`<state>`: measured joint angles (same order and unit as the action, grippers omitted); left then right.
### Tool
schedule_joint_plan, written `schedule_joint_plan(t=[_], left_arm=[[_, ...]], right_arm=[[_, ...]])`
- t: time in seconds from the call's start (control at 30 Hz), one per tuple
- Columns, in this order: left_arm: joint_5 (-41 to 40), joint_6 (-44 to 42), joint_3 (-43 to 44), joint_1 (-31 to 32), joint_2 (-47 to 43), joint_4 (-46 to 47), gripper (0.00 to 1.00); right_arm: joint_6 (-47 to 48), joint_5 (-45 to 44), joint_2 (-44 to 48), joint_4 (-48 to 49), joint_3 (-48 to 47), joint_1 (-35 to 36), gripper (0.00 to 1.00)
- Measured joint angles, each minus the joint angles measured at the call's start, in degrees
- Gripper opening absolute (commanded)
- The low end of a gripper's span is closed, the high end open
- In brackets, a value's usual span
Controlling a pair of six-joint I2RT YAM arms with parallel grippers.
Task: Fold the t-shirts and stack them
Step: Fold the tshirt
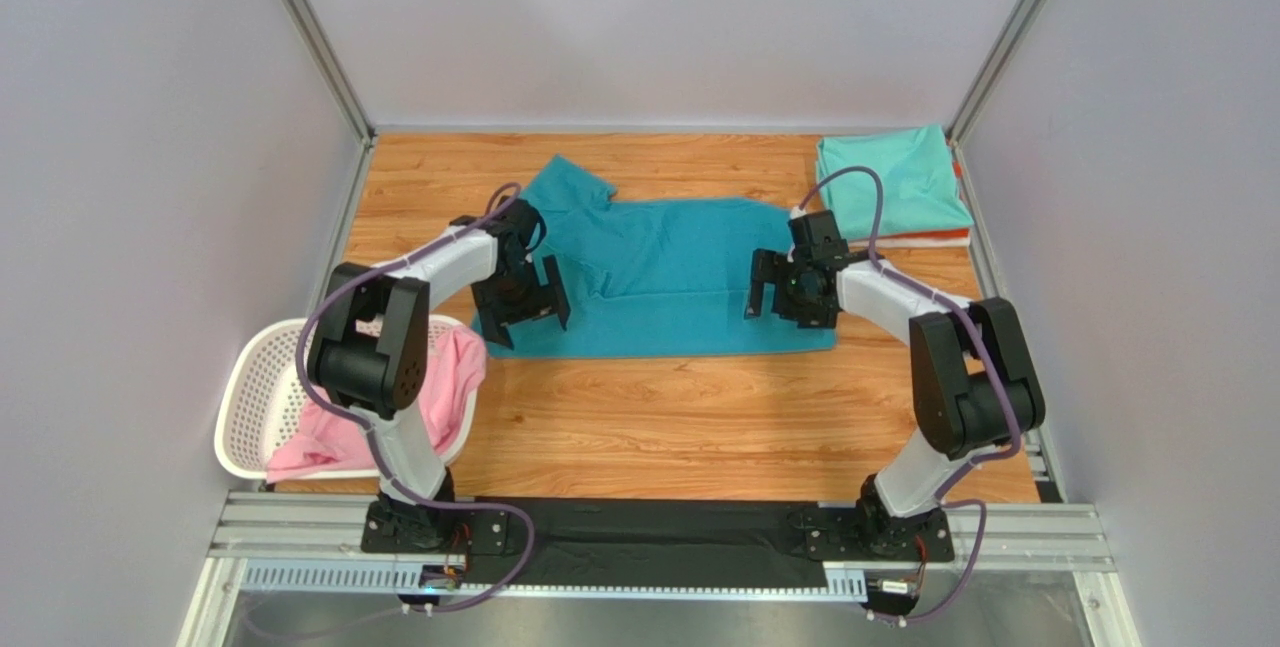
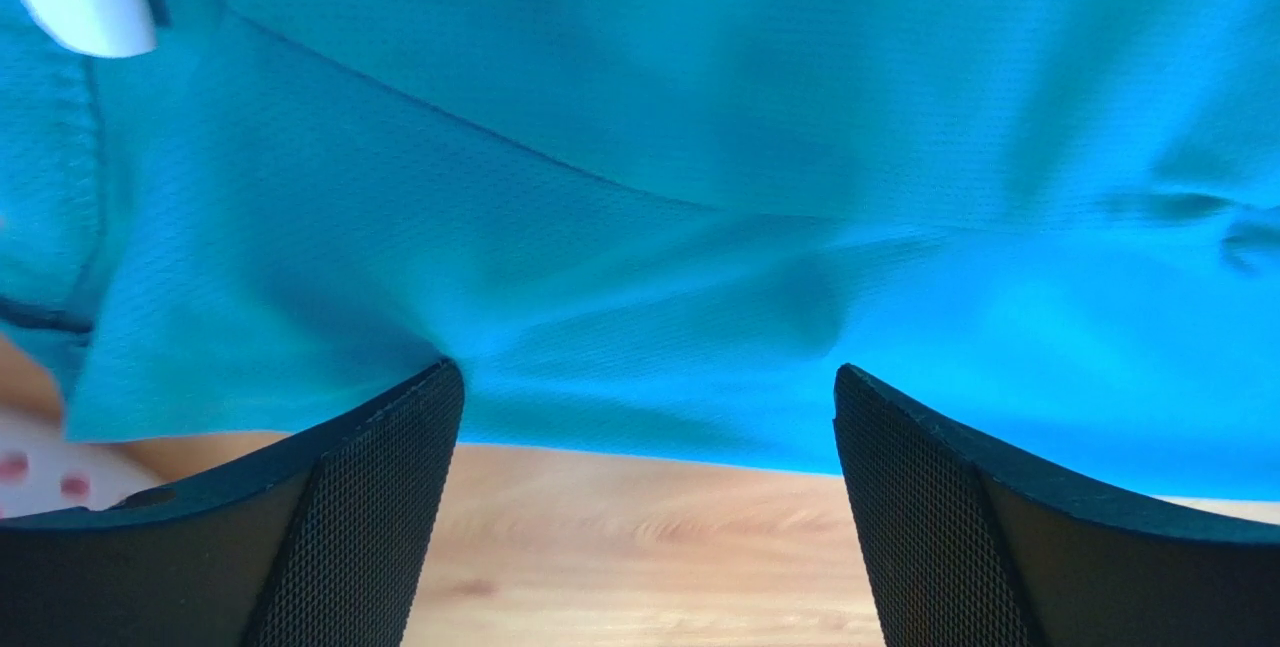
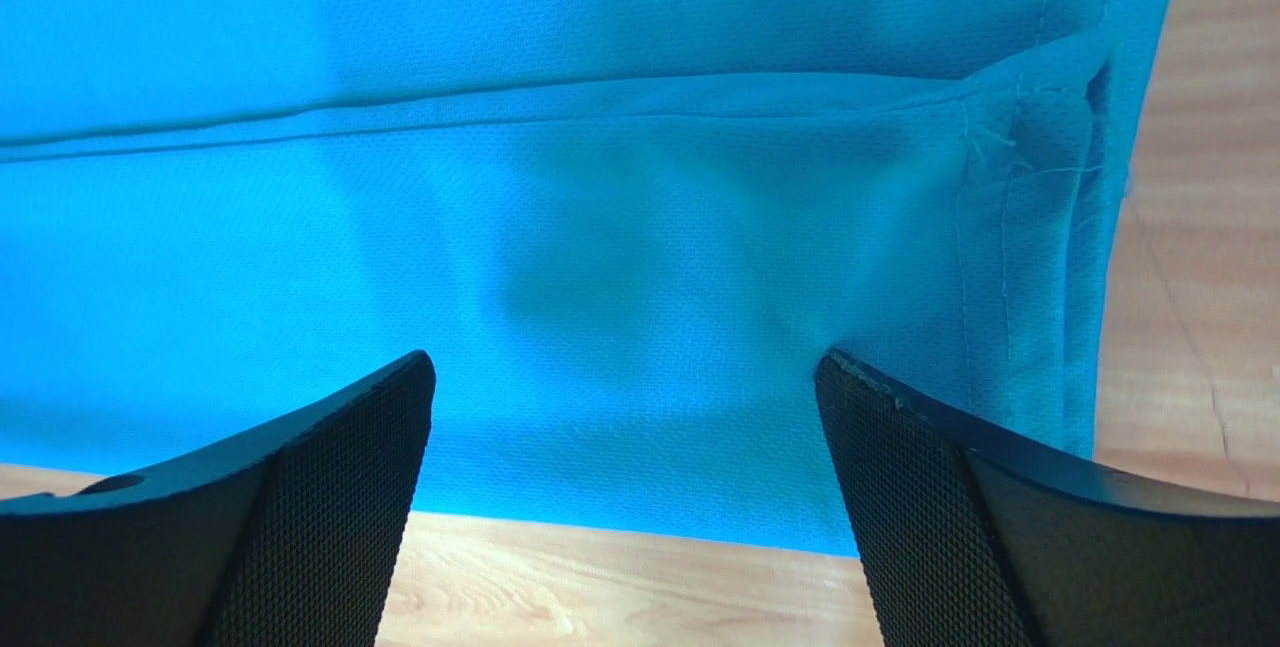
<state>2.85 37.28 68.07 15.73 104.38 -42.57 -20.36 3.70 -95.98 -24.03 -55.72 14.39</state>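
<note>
The deep teal t-shirt [image 1: 661,280] lies spread on the wooden table, folded partly lengthwise, one sleeve pointing to the far left. My left gripper [image 1: 522,305] presses its open fingers on the cloth at the near left edge; in the left wrist view the teal cloth [image 2: 676,197] fills the frame above the open fingers [image 2: 361,512]. My right gripper [image 1: 792,299] presses open on the cloth at the near right edge, with the teal hem [image 3: 1037,227] beside its fingers [image 3: 932,512]. A mint green t-shirt [image 1: 890,182] lies folded at the far right on an orange one [image 1: 939,238]. A pink t-shirt [image 1: 398,407] hangs out of the basket.
The white lattice basket [image 1: 256,392] stands at the near left table edge. Grey walls with metal posts close in the table on three sides. Bare wood [image 1: 676,422] runs between the teal shirt and the arm bases.
</note>
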Motion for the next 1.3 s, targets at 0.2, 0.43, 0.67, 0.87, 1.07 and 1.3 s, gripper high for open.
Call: schedule_joint_plan(t=[0.2,0.43,0.67,0.87,1.07,1.3], left_arm=[[-0.9,1.1,-6.3,1.0,-4.6,-2.1,1.0],[-1.7,2.4,-10.3,2.8,-7.6,-2.9,1.0],[-1.9,2.8,-10.3,3.2,-8.9,-3.4,1.0],[-1.9,2.8,-6.6,4.4,-11.0,-6.8,1.0],[-3.7,2.7,-1.1,5.2,-15.9,-8.9,1.0],[-4.9,1.5,10.4,5.2,-9.7,-10.2,1.0]], right_arm=[[-0.9,-0.1,4.7,0.8,5.2,0.0,1.0],[-1.7,0.6,8.7,-0.2,8.9,0.0,1.0],[-1.4,1.3,10.7,-3.6,10.0,0.0,1.0],[-0.3,1.3,11.9,-8.9,6.0,0.0,1.0],[0.6,1.3,15.1,-10.7,-1.2,0.0,1.0],[0.9,1.3,16.4,-11.5,-3.6,0.0,1.0]])
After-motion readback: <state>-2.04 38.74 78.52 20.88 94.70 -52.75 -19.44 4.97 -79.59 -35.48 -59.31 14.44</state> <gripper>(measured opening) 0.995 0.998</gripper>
